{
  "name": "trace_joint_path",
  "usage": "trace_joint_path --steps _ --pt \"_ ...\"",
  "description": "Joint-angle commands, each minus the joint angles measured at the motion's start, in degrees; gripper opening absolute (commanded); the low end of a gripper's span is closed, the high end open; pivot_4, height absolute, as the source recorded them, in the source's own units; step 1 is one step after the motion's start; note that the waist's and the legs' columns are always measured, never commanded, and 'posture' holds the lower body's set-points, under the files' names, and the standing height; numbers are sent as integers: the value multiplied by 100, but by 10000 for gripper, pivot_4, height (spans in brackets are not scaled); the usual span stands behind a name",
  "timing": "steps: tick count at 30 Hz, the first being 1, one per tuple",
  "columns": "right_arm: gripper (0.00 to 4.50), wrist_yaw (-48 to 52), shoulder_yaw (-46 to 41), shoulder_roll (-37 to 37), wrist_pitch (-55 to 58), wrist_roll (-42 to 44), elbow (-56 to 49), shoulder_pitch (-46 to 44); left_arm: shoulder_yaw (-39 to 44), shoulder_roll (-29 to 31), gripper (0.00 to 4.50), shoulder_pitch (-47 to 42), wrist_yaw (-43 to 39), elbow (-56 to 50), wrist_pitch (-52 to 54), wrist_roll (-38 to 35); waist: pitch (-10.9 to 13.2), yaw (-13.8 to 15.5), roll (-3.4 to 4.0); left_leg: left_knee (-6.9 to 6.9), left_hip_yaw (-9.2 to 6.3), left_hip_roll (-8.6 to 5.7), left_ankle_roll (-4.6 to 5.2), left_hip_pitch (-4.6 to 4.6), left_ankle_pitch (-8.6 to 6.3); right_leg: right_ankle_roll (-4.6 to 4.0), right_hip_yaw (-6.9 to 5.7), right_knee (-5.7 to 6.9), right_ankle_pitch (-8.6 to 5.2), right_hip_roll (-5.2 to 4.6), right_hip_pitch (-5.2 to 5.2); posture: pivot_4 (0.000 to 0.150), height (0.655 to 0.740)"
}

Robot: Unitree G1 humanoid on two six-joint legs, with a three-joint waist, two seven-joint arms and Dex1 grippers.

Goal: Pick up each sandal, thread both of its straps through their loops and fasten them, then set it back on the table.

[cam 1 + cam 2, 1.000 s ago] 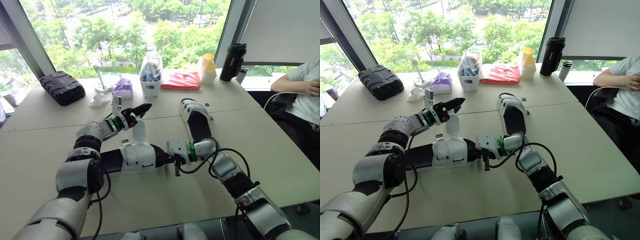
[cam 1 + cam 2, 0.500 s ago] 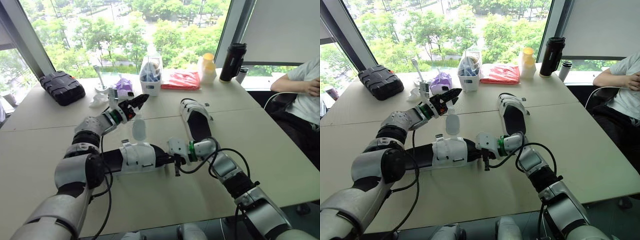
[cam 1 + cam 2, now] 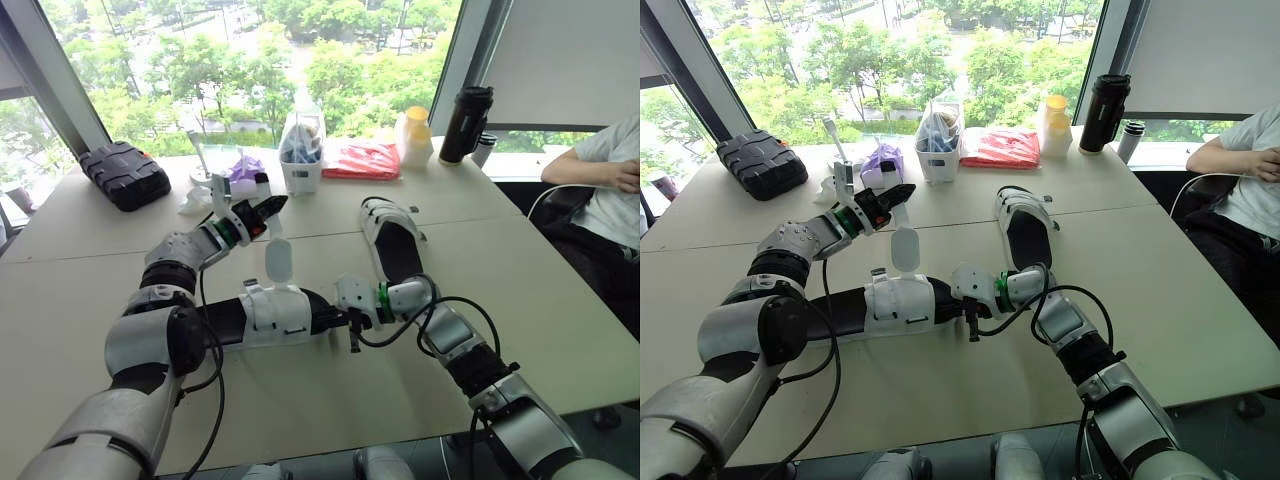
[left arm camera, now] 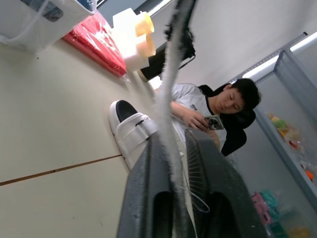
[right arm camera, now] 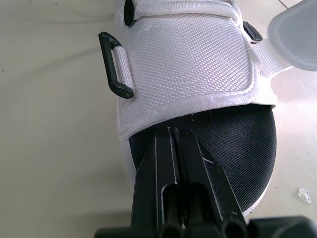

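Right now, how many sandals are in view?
2. The near sandal lies mid-table, its end in the right gripper, its strap held up by the left gripper. The far sandal lies beyond, to the robot's right. None seems hidden.

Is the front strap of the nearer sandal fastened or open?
Open. The strap stands up off the sandal, pinched in the left end effector; the black loop is unthreaded.

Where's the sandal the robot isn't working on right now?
In the head views that sandal lies on the table right of centre, just beyond the right hand, pointing toward the red bag.
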Motion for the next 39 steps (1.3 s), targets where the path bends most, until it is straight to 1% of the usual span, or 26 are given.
trace_joint_path --steps 1,2,4,6,8,10,13,16,18,22,26,29,31,32,33,36,37,39 --pt "0 3 181 -64 179 -237 212 118 -412 68 517 143 -798 -919 -177 145 0 -1 1 0 1 0 0 0 0 -2 0 0 1 0 0 1500 7400" --pt "0 8 180 -69 179 -236 212 117 -648 53 517 333 -1171 -1436 -138 129 1 -1 1 0 0 0 0 0 0 -4 0 0 2 0 0 1500 7400" --pt "0 18 179 -80 178 -236 210 118 -967 16 517 755 -1603 -2583 165 -97 2 -3 4 -2 2 1 -1 -2 0 -6 2 -1 4 0 -1 1500 7400" --pt "0 26 181 -89 175 -239 208 123 -1356 47 517 1295 -1850 -3819 362 -225 2 -1 4 -2 2 3 -2 -3 1 -7 2 1 4 -1 -2 1500 7400" --pt "0 33 183 -92 170 -241 217 120 -1670 116 517 1760 -2001 -4727 356 -229 4 4 6 -3 3 5 -2 -2 1 -8 6 -1 4 -2 -2 1500 7400" --pt "0 40 189 -88 169 -244 220 121 -2227 416 517 2574 -2429 -5893 -233 75 4 -27 10 -3 2 6 -1 -2 0 -8 5 -2 4 -2 -1 1500 7400" --pt "0 40 204 -87 164 -245 213 140 -2621 720 517 3261 -2712 -6762 -995 375 10 11 20 -10 11 11 -2 3 0 -10 14 -4 3 -2 -2 1500 7400" --pt "0 63 219 -99 162 -245 182 181 -2862 964 517 3726 -2917 -7251 -1769 671 12 21 18 -8 9 10 -1 -1 -1 -11 11 -6 3 -2 0 1500 7400" --pt "0 75 227 -103 154 -250 174 197 -2941 994 517 3913 -2961 -7383 -2409 883 11 24 19 -7 9 10 0 1 -1 -19 11 -8 -3 -2 4 1500 7400" --pt "0 90 233 -95 143 -256 191 190 -3234 1095 517 4010 -3043 -7293 -3605 1467 11 22 19 -8 9 9 2 0 -2 -22 10 -11 -4 -2 4 1500 7400" --pt "0 101 245 -81 125 -269 215 174 -3561 1274 517 4042 -3300 -7184 -4645 1879 12 17 19 -8 11 9 4 0 -3 -20 10 -14 -3 -2 4 1500 7400" --pt "0 111 251 -81 119 -275 223 165 -3651 1499 8513 4126 -3485 -7137 -5017 1920 12 15 21 -9 11 9 6 -1 -4 -21 10 -14 -4 -2 3 1500 7400" --pt "0 121 252 -85 118 -277 231 157 -3629 1594 19188 4127 -3469 -7123 -5223 1951 12 21 21 -9 11 10 8 0 -5 -25 10 -14 -6 -2 3 1500 7400" --pt "0 124 253 -88 117 -277 235 154 -3604 1637 22468 4127 -3449 -7123 -5309 1972 13 22 21 -8 10 10 9 -1 -5 -25 9 -14 -6 -2 4 1500 7400" --pt "0 130 256 -92 113 -279 238 152 -3545 1675 28352 4116 -3377 -7140 -5384 1997 13 20 21 -8 9 10 9 -1 -5 -25 9 -14 -6 -2 4 1500 7400" --pt "0 139 258 -95 101 -283 258 141 -3357 1770 43205 4035 -3127 -7227 -5454 1988 13 20 22 -8 9 10 11 0 -6 -25 8 -14 -7 -2 5 1500 7400" --pt "0 141 258 -95 94 -284 268 136 -3255 1808 44706 3991 -3003 -7278 -5409 1972 14 18 22 -8 9 11 11 0 -6 -24 8 -14 -7 -2 4 1500 7400" --pt "0 142 256 -87 91 -283 288 124 -2988 1820 44706 3901 -2645 -7338 -5236 1883 14 17 22 -8 8 10 12 -1 -6 -20 8 -14 -5 -2 4 1500 7400"
